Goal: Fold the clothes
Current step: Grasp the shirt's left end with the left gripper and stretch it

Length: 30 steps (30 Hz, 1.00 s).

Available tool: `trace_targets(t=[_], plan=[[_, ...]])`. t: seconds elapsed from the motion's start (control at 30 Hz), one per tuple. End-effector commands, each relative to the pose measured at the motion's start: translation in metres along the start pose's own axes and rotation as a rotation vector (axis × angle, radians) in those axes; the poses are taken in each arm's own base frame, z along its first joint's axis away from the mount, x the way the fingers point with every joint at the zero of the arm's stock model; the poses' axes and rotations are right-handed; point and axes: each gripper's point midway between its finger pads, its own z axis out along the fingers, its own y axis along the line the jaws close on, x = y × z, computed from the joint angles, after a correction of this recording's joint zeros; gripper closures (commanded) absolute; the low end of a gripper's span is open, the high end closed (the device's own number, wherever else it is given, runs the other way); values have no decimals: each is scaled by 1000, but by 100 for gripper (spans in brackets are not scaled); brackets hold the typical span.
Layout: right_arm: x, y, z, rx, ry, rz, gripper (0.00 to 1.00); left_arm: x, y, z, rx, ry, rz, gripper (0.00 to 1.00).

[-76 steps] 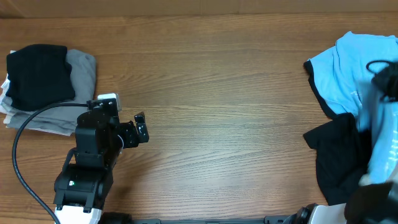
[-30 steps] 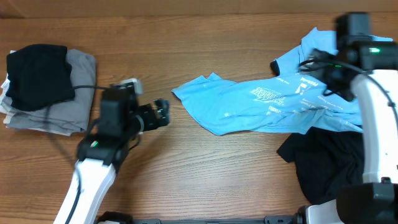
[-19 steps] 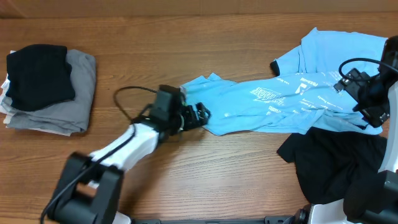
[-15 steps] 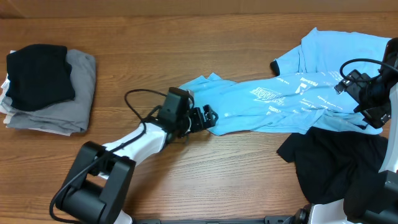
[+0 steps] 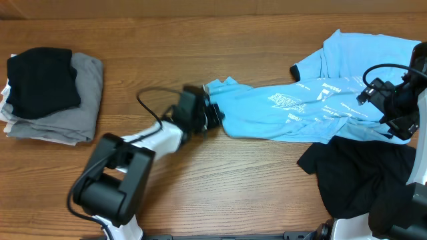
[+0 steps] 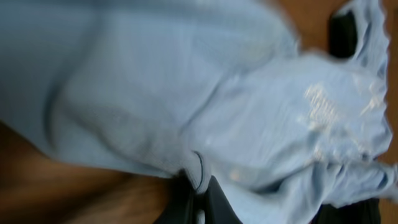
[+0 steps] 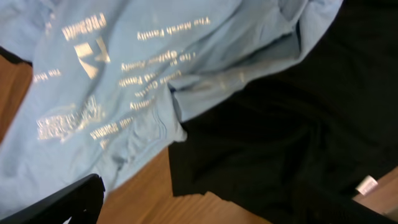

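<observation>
The clothes lie on the right half of the table. A light-blue T-shirt with white print is stretched out leftward, and a loose black garment sits below its right end. My left gripper is shut on the shirt's left edge. In the left wrist view its fingertips pinch a small fold of blue fabric. My right gripper hovers open over the shirt's right part. Both dark fingers show, above the blue shirt and the black garment, holding nothing.
A folded stack, black on grey, rests at the far left of the wooden table. The left arm's cable loops above the arm. A white label shows on the black garment.
The left arm reached right to the shirt's left end and its gripper shut on the edge, bunching that corner slightly. The right arm swung back toward the right edge and now holds still.
</observation>
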Motion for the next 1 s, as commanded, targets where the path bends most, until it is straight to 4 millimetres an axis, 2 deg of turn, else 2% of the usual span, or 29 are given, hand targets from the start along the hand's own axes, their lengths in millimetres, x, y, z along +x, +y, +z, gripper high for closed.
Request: trace_targets(t=[0.0, 0.1, 0.2, 0.23, 0.33, 0.47, 0.63, 0.67, 0.73, 0.83, 0.97], plan=[[9, -1, -1, -10, 28, -66, 3, -116, -62, -74, 96, -269, 142, 96], [25, 9, 11, -83, 103, -140, 13, -166, -80, -116, 110, -371, 140, 96], [48, 19, 39, -166, 202, -194, 59, -190, -82, -138, 101, -418, 144, 96], [54, 19, 47, -176, 223, -191, 69, -193, -81, -141, 94, -430, 154, 96], [76, 18, 83, -205, 288, -180, 85, -200, -71, -145, 59, -455, 151, 96], [89, 12, 126, -209, 281, -178, 87, -205, -59, -149, 23, -464, 159, 96], [86, 13, 163, -239, 192, -178, 89, -207, -41, -152, -28, -459, 148, 96], [82, 14, 169, -244, 158, -165, 95, -207, -36, -153, -47, -456, 160, 96], [65, 9, 177, -199, 77, -106, 96, -207, -22, -155, -92, -445, 159, 96], [30, -10, 181, -89, -64, -3, 96, -211, 4, -164, -173, -448, 147, 96], [-14, -39, 176, -34, -222, 107, 96, -230, 33, -185, -268, -519, 133, 96]])
